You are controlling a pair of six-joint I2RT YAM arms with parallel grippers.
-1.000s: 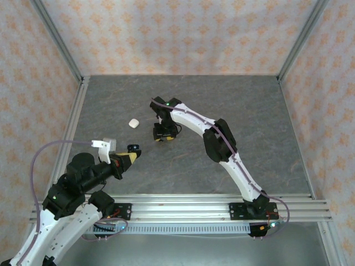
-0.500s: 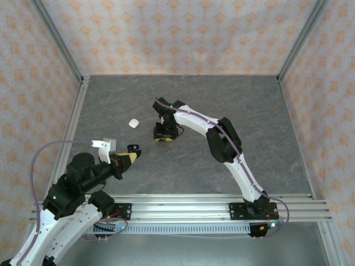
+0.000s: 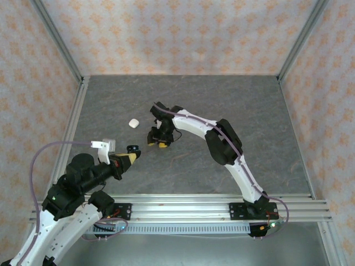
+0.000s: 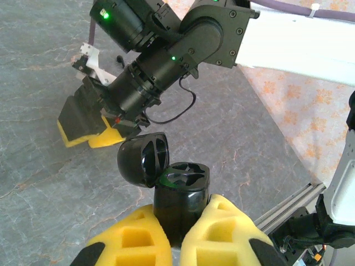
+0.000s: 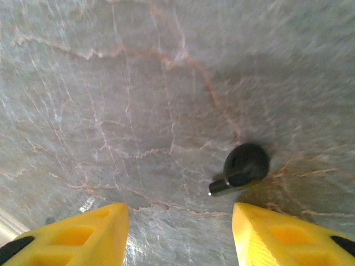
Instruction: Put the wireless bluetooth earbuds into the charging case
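Note:
A black charging case [image 4: 180, 195] stands upright with its lid [image 4: 142, 161] flipped open, and both sockets look empty. My left gripper [image 4: 177, 239] is shut on the case's lower body; from above it sits near the table's front left [image 3: 132, 155]. One black earbud [image 5: 244, 165] lies on the grey table. My right gripper [image 5: 178, 233] hangs open just over the table, the earbud lying ahead of its right finger [image 5: 280, 233] and untouched. From above, the right gripper [image 3: 157, 143] points down a short way beyond the case [image 3: 133, 148].
A small white object [image 3: 133, 122] lies on the table [image 3: 260, 127] to the left of the right gripper. Metal frame posts and patterned walls close in the table on three sides. A rail [image 3: 183, 208] runs along the near edge.
The right gripper has swung a little left and nearer, toward the held case, staying open. The left arm and the case have not moved.

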